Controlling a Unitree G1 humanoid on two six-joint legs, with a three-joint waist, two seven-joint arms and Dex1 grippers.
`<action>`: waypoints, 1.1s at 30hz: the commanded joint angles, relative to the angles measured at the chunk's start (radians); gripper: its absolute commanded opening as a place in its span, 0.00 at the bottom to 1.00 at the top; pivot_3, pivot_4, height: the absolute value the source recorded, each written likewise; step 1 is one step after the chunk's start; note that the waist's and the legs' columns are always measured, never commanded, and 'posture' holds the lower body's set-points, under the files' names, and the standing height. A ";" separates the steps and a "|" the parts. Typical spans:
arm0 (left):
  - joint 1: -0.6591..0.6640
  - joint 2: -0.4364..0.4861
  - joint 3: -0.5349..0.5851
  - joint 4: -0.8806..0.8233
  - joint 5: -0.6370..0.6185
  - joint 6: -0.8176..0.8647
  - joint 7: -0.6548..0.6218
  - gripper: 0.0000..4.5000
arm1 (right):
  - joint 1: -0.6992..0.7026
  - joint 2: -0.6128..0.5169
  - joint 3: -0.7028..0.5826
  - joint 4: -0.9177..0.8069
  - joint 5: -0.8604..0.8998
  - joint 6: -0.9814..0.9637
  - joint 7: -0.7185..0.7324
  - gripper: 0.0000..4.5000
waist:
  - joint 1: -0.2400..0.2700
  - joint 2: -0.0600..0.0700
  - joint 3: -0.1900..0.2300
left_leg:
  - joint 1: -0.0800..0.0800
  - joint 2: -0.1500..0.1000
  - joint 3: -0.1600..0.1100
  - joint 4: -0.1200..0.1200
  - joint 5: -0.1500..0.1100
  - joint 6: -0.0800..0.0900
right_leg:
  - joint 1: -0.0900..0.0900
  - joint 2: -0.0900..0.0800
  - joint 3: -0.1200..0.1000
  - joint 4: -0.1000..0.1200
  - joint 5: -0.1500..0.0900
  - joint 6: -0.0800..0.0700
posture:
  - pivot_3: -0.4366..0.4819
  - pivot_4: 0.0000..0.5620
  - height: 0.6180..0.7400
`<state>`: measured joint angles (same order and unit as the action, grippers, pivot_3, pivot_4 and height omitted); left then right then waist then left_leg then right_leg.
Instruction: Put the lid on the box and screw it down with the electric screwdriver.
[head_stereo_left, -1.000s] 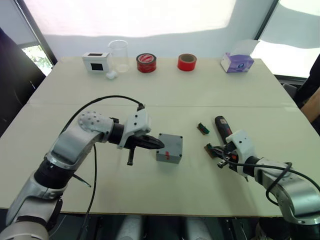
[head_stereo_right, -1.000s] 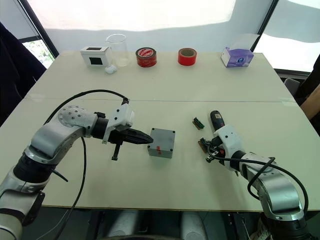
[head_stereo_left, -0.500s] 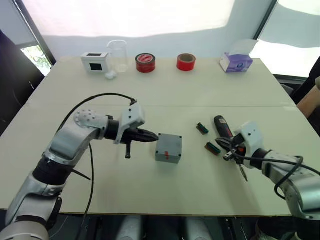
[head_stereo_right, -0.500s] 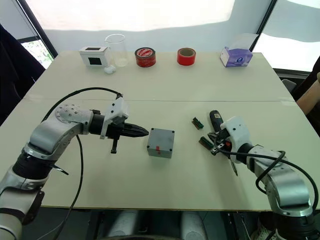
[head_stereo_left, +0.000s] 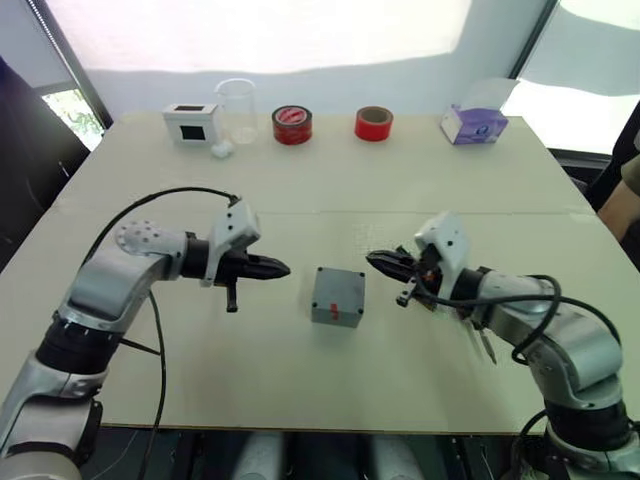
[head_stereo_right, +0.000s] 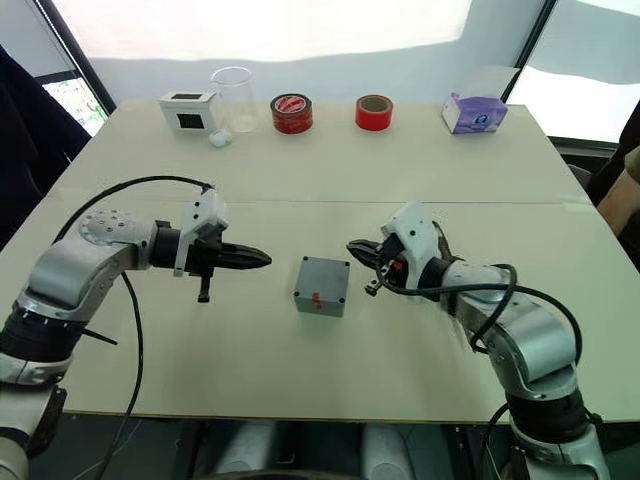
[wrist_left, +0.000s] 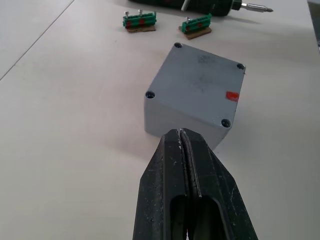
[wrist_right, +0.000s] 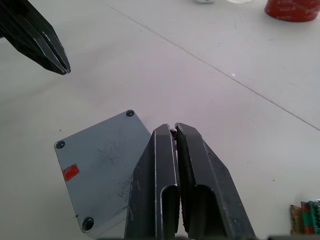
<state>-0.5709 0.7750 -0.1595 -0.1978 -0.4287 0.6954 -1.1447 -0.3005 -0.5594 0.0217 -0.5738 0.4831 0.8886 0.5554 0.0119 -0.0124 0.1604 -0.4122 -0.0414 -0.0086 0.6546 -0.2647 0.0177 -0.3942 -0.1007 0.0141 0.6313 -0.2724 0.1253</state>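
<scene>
The grey box (head_stereo_left: 338, 297) stands mid-table, its side wall (wrist_left: 167, 120) facing my left gripper. A flat grey lid (wrist_left: 200, 82) with corner screw holes and a small red mark covers its top. My left gripper (head_stereo_left: 283, 268) is shut with nothing in it, pointing at the box from a short way to its left. My right gripper (head_stereo_left: 371, 258) is shut and hovers just beyond the box's right far corner, tips aimed at it. The black electric screwdriver (wrist_left: 220, 5) lies on the table past the box, its metal bit showing.
Two green terminal blocks (wrist_left: 140, 21) (wrist_left: 196, 25) lie by the screwdriver. Along the far edge stand a white box with black face (head_stereo_left: 190, 123), a clear beaker (head_stereo_left: 237, 110), two red tape rolls (head_stereo_left: 292, 125) (head_stereo_left: 373, 123) and a purple tissue box (head_stereo_left: 474, 124). A person's arm (head_stereo_left: 630, 190) is at the right edge.
My right gripper swung left from beside the screwdriver to the box's right far corner. My left gripper drew back leftward from the box. The box stayed put.
</scene>
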 joint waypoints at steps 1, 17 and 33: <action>0.002 -0.004 0.038 -0.059 -0.032 0.021 0.024 0.00 | -0.002 0.013 0.038 0.007 -0.033 -0.055 -0.009 0.01 | -0.002 0.000 0.000 | 0.000 0.000 0.000 0.000 0.000 0.000 | 0.000 0.000 0.000 0.000 0.000 0.000 | 0.48 0.27 1.00; 0.013 0.000 0.022 -0.081 -0.040 0.025 0.055 0.00 | 0.034 -0.001 0.069 0.066 -0.099 -0.116 0.000 0.01 | -0.003 0.000 0.000 | 0.000 0.000 0.000 0.000 0.000 -0.001 | -0.001 0.001 0.000 0.000 0.000 0.000 | 0.48 0.27 1.00; 0.009 0.000 0.013 -0.072 -0.032 0.011 0.047 0.00 | 0.045 0.004 0.087 0.070 -0.104 -0.119 0.013 0.01 | -0.003 0.000 0.000 | 0.000 0.000 0.000 0.000 0.000 -0.001 | -0.001 0.001 0.000 0.000 0.000 0.000 | 0.48 0.27 1.00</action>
<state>-0.5500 0.7728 -0.1531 -0.2561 -0.4619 0.7260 -1.0906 -0.2512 -0.5588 0.1130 -0.4878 0.3753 0.7731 0.5628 0.0087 -0.0124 0.1604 -0.4121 -0.0412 -0.0085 0.6542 -0.2643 0.0171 -0.3949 -0.0993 0.0140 0.6318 -0.2723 0.1253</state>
